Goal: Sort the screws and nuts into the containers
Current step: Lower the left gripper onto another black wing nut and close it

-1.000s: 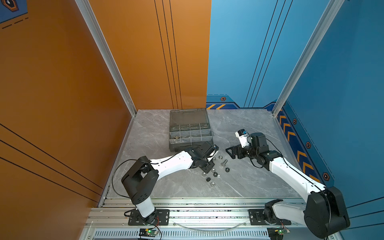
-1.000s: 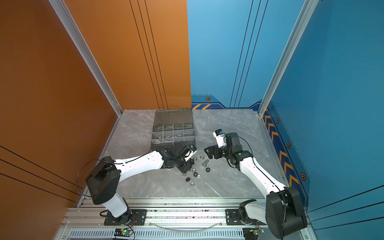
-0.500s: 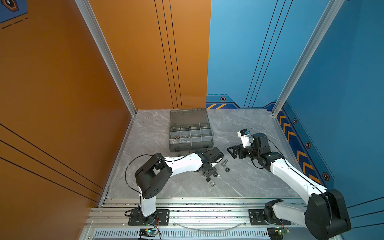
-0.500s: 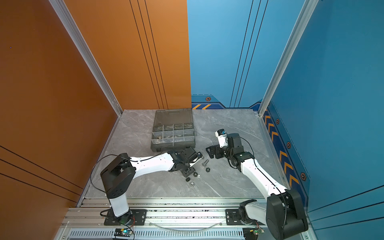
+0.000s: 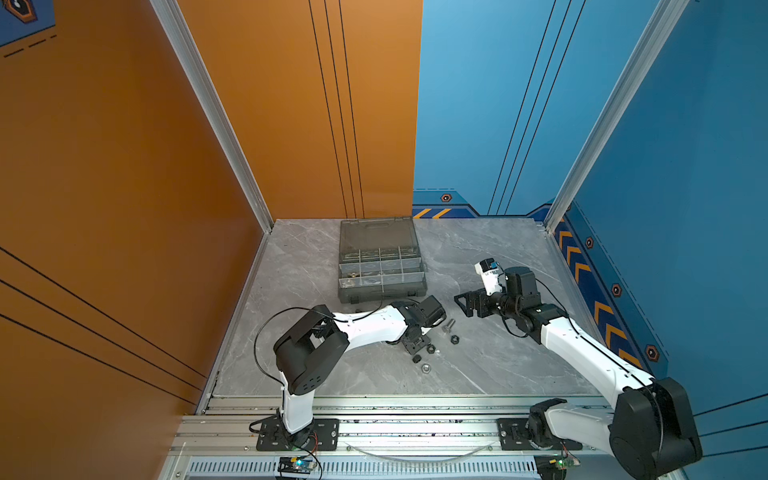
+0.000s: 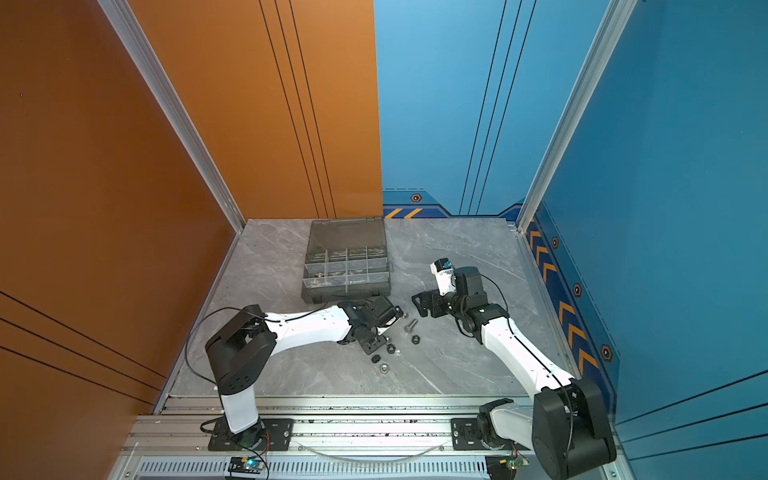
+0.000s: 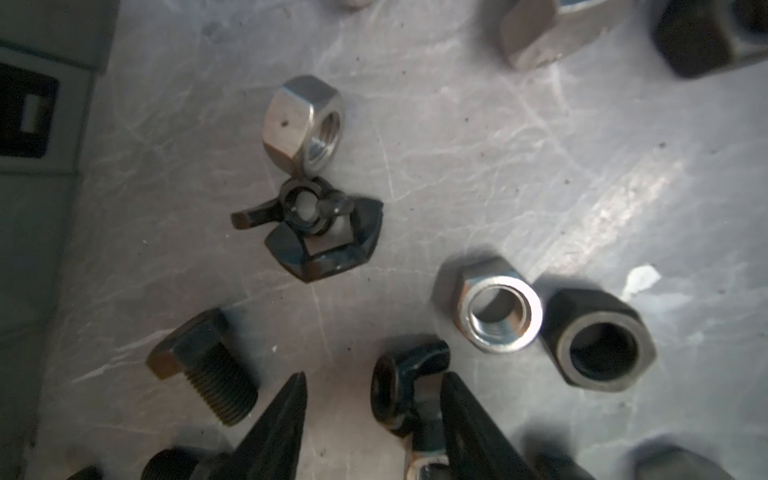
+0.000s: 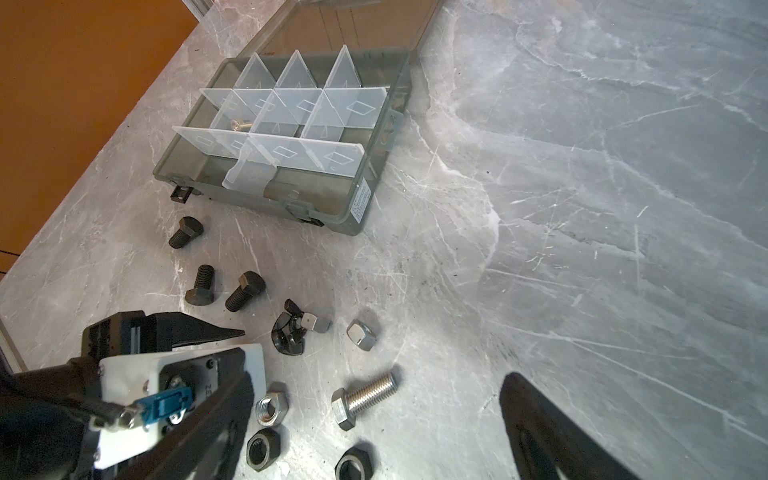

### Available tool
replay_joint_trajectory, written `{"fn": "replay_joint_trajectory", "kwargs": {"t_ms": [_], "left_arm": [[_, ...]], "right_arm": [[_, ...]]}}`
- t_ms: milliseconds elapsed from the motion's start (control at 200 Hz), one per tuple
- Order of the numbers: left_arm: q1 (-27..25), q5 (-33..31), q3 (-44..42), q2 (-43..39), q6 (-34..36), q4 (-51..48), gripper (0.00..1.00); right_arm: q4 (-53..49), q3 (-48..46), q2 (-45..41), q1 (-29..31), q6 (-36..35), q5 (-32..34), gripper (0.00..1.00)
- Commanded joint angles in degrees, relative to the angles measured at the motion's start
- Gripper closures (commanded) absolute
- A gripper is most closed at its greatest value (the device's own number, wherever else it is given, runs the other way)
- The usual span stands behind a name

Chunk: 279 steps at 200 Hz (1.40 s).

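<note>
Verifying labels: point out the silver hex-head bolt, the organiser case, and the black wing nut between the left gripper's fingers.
silver hex-head bolt (image 8: 370, 394): right wrist view, on its shank.
organiser case (image 5: 382, 294): in a top view, on its front wall.
black wing nut (image 7: 395, 386): left wrist view, on its hub.

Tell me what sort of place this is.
Most likely a purpose-built robot test cell. A left arm and a right arm are mounted on an aluminium rail, an orange wall and a blue wall enclose the marble-patterned table, and an open organiser case sits there beside loose nuts and bolts.
</note>
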Motion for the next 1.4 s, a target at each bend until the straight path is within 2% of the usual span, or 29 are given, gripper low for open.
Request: {"fn": "replay_joint_trajectory", "kwargs": {"t_ms": [0, 741, 1206, 1392], "left_arm": [[-0.42, -1.48, 1.71, 1.54, 0.55, -1.87, 0.47], [-0.16, -2.02, 2.4, 2.69, -1.45, -4.19, 0.59], [-0.16, -1.89, 3.4, 4.47, -2.23, -4.13, 0.72], [-0.15, -1.52, 3.45, 4.47, -2.39, -4.18, 0.84]], "right_arm": [[1.04, -0.77, -0.81, -0.52, 1.07, 0.74, 0.05], [1.34, -1.11, -0.83, -0.52, 1.25, 0.7, 0.06], [1.3, -1.11, -0.77, -0.52, 1.16, 0.81, 0.06], [1.46, -1.1, -0.73, -0.52, 1.17, 0.73, 0.06]]}}
